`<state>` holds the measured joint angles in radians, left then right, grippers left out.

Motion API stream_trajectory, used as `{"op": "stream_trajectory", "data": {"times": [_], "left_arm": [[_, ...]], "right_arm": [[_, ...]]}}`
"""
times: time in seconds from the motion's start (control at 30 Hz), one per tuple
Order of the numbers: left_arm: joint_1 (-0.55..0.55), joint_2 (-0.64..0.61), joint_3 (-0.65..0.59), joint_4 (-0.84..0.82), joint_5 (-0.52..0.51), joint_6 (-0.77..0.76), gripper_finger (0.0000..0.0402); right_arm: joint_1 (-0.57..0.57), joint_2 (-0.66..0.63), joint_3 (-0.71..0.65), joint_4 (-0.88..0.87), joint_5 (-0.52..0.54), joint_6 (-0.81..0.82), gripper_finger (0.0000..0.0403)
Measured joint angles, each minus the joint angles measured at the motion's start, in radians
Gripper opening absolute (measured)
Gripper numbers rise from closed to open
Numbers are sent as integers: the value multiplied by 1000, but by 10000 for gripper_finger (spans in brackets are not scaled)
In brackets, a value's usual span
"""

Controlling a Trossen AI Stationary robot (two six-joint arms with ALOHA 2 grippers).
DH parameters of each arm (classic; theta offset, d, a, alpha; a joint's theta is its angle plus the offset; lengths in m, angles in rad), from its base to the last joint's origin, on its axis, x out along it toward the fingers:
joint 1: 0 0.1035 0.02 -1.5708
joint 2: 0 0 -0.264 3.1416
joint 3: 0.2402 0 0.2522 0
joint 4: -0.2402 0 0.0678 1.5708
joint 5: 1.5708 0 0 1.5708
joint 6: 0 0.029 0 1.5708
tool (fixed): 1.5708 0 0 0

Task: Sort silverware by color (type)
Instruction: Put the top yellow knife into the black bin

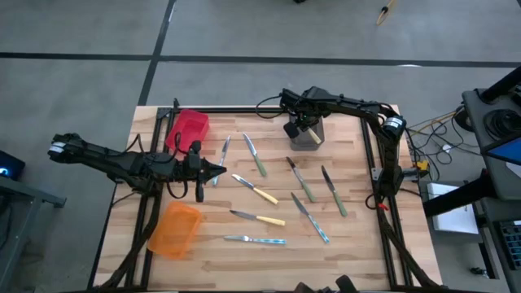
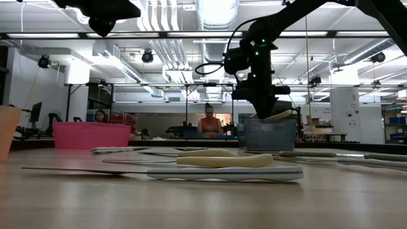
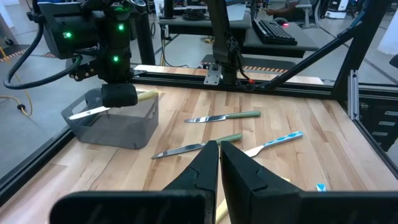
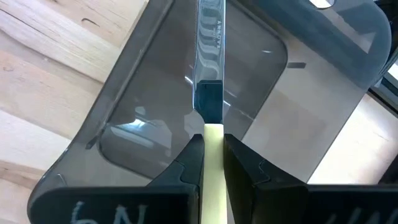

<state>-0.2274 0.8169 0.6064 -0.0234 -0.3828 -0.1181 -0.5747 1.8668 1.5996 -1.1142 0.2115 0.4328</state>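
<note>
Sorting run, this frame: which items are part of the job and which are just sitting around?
Job:
- yellow-handled knife gripped in the right tool, over the grey bin
- eight loose knives on the table, e.g. green-handled knife, blue-handled knife
- red bin, orange bin
- left tool, shut, empty

Lying about:
- cables beside the table
- people in the background

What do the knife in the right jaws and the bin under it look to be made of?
Yellow-handled knife: shiny metal blade showing reflections and a stamp; matte, opaque handle, likely plastic. Grey bin: smoky translucent plastic, glossy, with wood grain showing through.
</note>
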Motion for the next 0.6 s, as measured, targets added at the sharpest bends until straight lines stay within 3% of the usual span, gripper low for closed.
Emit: {"op": "stream_trajectory", "data": {"times": [0.6], "left_arm": [[0, 0, 0, 0, 0, 0, 0]], "right_arm": [[0, 0, -86, 58, 1, -15, 29]]}}
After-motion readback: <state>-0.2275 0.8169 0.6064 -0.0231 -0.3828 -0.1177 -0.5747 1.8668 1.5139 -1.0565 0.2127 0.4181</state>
